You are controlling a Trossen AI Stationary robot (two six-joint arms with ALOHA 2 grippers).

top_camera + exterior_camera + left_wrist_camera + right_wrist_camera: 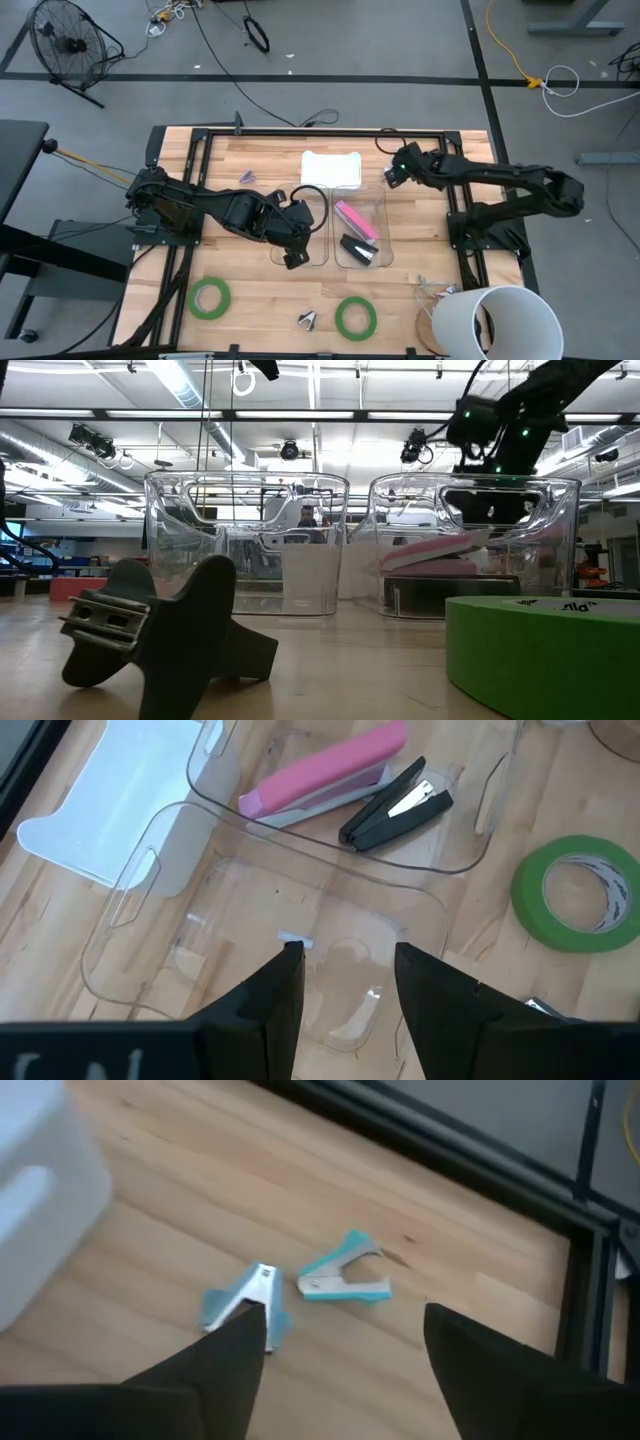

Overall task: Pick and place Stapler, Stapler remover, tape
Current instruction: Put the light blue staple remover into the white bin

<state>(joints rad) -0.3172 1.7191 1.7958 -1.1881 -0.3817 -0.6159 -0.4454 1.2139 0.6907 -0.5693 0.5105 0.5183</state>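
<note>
Now, R gripper fingers spread above two teal staple removers on tabletop near back edge. Light, stiff, probably slippery; pinch across wings. L gripper part-open, empty, over clear bin.

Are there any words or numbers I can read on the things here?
Green tape roll, low view: dark printing on its top edge, too blurred to read.
Left tool, left wrist view: pale letters on its body, cut off and unreadable.
Pink stapler, black stapler: no text visible.

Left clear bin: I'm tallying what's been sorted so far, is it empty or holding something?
Empty: the left clear bin shows only bare bottom in the left wrist view.
</note>
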